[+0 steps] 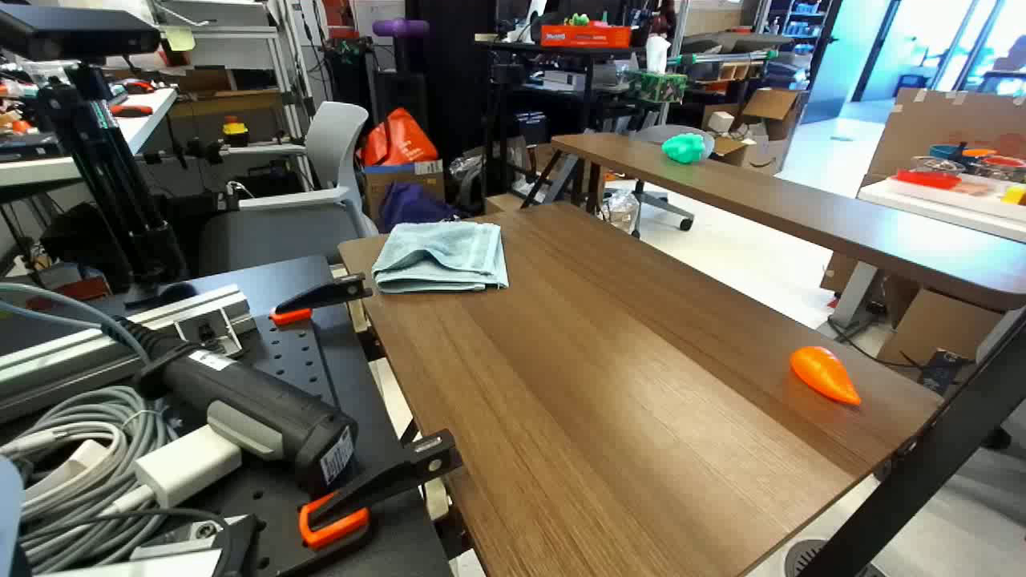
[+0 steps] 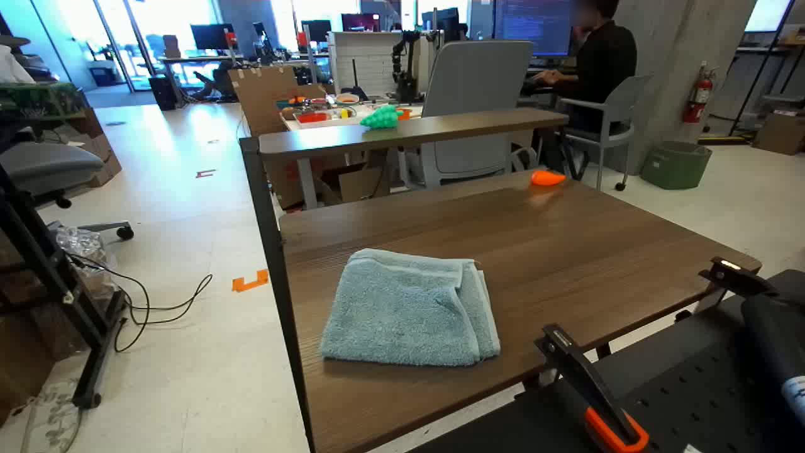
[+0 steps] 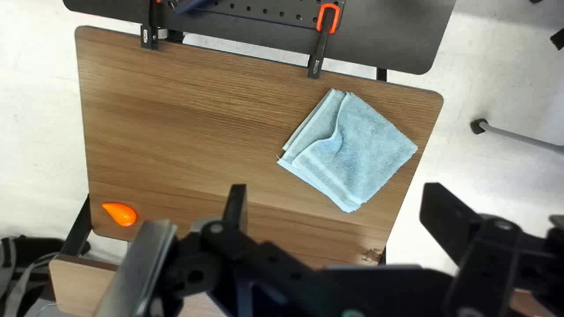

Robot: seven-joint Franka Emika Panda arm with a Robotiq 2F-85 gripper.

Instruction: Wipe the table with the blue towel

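Note:
The blue towel (image 1: 441, 256) lies folded and slightly rumpled on the dark brown wood-grain table (image 1: 609, 401), near one end. It also shows in an exterior view (image 2: 402, 314), with a raised fold along one side. In the wrist view the towel (image 3: 365, 145) lies turned like a diamond near the right end of the table (image 3: 176, 123). My gripper (image 3: 335, 188) shows only in the wrist view. Its two black fingers are wide apart with nothing between them. It is above the scene, apart from the towel, whose near corner appears between the fingertips.
An orange object (image 1: 824, 375) lies at the table's far end. A raised narrow shelf (image 2: 465, 126) runs along one long side, bearing a green object (image 2: 382, 117). A black cart top (image 3: 374, 39) stands alongside, with clamps (image 3: 319, 53) reaching over the table edge. A dark post (image 1: 922, 457) rises at a corner.

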